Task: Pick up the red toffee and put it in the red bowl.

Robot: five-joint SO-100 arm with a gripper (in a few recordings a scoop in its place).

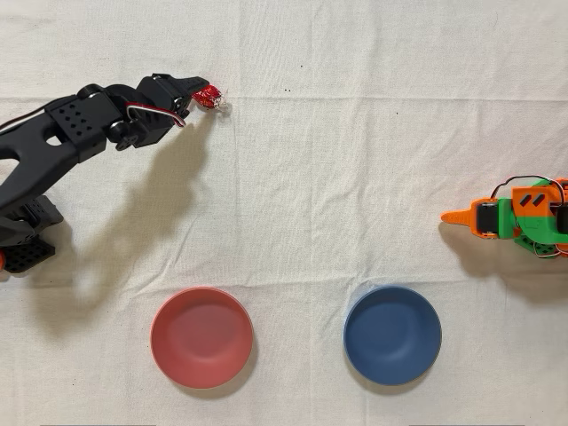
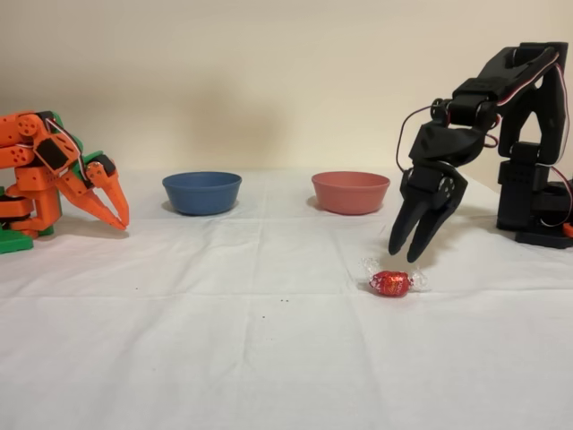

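- Toward the upper left of the overhead view, our gripper (image 1: 202, 92) hung at the red toffee (image 1: 210, 98); in the fixed view the gripper (image 2: 404, 255) sat at right of centre, its tips just above the toffee (image 2: 391, 284) and apart from it.
- Our claw was released: the two fingers (image 2: 397, 235) stood slightly spread and grasped nothing.
- We judged the main risk to be a missed grasp. The opening looked narrow and the tips appeared a little to the right of the candy in the fixed view, so a straight descent might have landed one finger on the foil and pushed the candy away.
- We also thought the twisted clear ends could be pinched alone, and the slick wrapper might then slip out on the way.
- The toffee lay on the white cloth (image 1: 355, 177), not yet lifted.
- The red bowl (image 1: 201, 336) sat at the lower left of the overhead view, well apart from the candy, with a blue bowl (image 1: 392, 334) beside it.
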